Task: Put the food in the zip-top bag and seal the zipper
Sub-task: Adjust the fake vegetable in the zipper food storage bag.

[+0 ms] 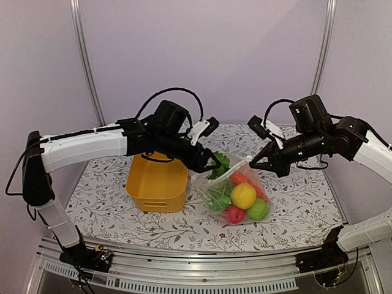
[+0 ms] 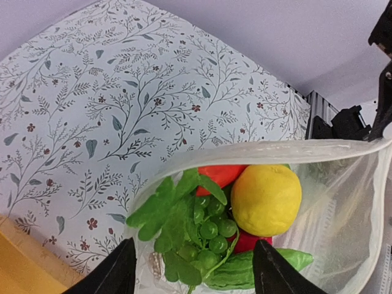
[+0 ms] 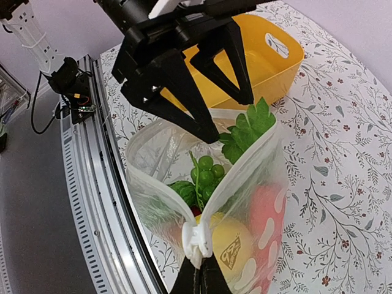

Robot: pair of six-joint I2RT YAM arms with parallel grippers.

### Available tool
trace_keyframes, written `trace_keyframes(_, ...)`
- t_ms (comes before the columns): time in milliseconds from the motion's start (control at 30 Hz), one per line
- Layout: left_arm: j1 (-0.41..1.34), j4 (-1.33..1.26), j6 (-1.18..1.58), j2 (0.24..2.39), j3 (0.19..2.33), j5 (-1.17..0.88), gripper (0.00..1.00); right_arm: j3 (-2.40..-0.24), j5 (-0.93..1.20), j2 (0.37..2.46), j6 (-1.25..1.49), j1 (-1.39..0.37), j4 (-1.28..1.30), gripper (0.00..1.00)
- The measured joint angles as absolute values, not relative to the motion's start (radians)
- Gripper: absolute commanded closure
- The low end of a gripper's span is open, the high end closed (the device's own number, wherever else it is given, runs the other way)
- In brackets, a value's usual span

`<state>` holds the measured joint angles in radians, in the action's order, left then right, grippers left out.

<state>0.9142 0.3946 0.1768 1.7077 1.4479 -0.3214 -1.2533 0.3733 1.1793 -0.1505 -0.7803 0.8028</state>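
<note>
The zip-top bag [image 1: 240, 195] stands on the table right of the yellow tub, mouth open. Inside it are a yellow lemon-like piece [image 1: 243, 195], an orange-red carrot [image 1: 245, 180], red and green pieces, a grape-like cluster [image 2: 211, 229], a cucumber [image 2: 245, 269] and lettuce [image 2: 165, 211] poking out at the mouth. My right gripper [image 3: 200, 269] is shut on the zipper end at the white slider [image 3: 199, 240], holding that corner up. My left gripper [image 2: 196, 275] is open at the other end of the mouth, both fingers above the bag, near the lettuce [image 3: 248, 128].
The yellow tub [image 1: 156, 180] stands just left of the bag, under my left arm. The floral tablecloth [image 1: 294, 196] covers the table. A metal rail [image 1: 184, 260] runs along the near edge.
</note>
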Motion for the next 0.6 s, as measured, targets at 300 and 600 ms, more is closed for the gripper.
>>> trace_keyframes(300,0.902,0.388,0.194,1.812,1.463,-0.338,0.52,-1.27,0.377,1.18,-0.144,-0.786,0.808,1.0)
trace_keyframes(600,0.904,0.379,0.2,1.912,1.551,-0.387,0.43,-1.27,0.377,1.18,-0.137,-0.786,0.807,1.0)
